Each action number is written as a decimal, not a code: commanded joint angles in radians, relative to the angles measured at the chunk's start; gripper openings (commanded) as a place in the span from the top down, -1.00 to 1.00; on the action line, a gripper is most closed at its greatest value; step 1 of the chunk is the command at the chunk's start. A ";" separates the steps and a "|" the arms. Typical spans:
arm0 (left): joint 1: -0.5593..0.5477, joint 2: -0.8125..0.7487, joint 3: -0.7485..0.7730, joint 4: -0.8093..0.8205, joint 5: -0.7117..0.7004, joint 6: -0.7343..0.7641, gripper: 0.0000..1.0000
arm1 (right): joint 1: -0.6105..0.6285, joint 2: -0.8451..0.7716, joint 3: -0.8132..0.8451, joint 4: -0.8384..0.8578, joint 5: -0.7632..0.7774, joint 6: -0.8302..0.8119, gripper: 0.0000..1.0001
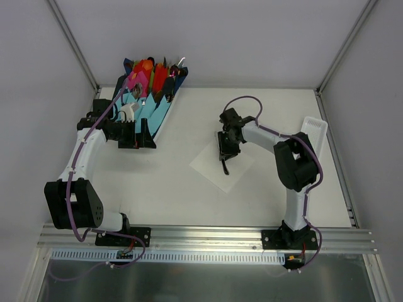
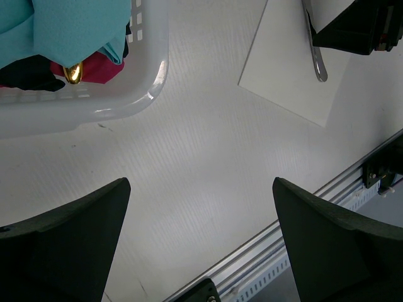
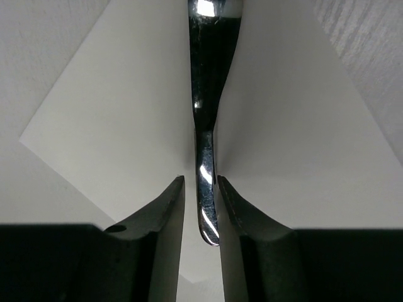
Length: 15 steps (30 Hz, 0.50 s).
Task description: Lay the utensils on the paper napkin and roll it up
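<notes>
The white paper napkin (image 1: 213, 165) lies as a diamond on the table's middle right; it also shows in the left wrist view (image 2: 286, 82) and the right wrist view (image 3: 119, 126). One slender shiny utensil (image 1: 225, 168) lies on it, seen too in the left wrist view (image 2: 318, 60) and the right wrist view (image 3: 206, 151). My right gripper (image 1: 225, 156) hangs right over the napkin, its jaws (image 3: 200, 207) narrowly parted around the utensil's handle end, with a slim gap on the left side. My left gripper (image 1: 136, 142) is wide open and empty (image 2: 201, 239) beside the basket.
A basket (image 2: 151, 82) with light-blue, pink and red napkin bundles (image 1: 148, 88) stands at the back left. A white ribbed tray (image 1: 315, 129) lies at the right edge. A metal rail (image 1: 201, 236) runs along the near edge.
</notes>
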 commanded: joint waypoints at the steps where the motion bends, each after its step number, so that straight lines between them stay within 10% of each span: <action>1: 0.008 -0.002 0.018 -0.019 -0.008 0.003 -0.97 | -0.005 -0.034 0.030 -0.050 0.049 0.006 0.40; 15: 0.008 -0.001 0.017 -0.020 -0.014 0.006 -0.97 | 0.013 0.014 0.168 -0.173 0.121 -0.009 0.53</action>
